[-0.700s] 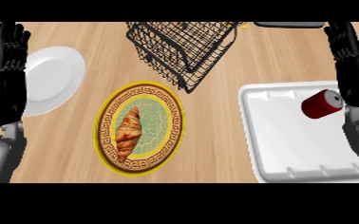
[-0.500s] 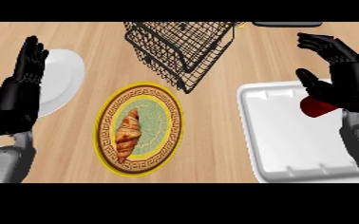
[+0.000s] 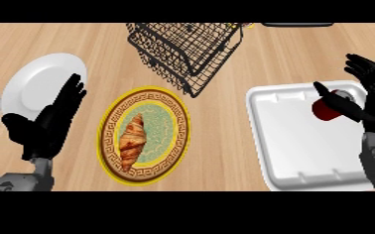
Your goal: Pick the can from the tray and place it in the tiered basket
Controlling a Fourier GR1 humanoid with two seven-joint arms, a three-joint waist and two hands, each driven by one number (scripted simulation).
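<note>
Right hand [image 3: 364,74]: fingers [image 3: 356,63] spread and mostly straight, not closed. The thumb [image 3: 341,104] lies across the can [image 3: 323,110] in this view, and the other fingers stand beyond the can's far side. Whether the thumb actually touches the can cannot be told. Nothing is gripped.

Can: red body with a silver end, lying on its side in the far right part of the white tray [image 3: 293,144]. The tray sits at the right of the wooden worktop [image 3: 219,144].

Left hand [image 3: 50,126]: fingers straight and close together, pointing away from the robot, holding nothing. Its fingertips overlap the near edge of the white plate [image 3: 36,79] at the left of the worktop.

Just to the right of that hand is a yellow-rimmed patterned plate [image 3: 157,121] with a croissant [image 3: 132,140] on it.

The black wire tiered basket [image 3: 187,47] stands at the far middle of the worktop, well apart from the can.
</note>
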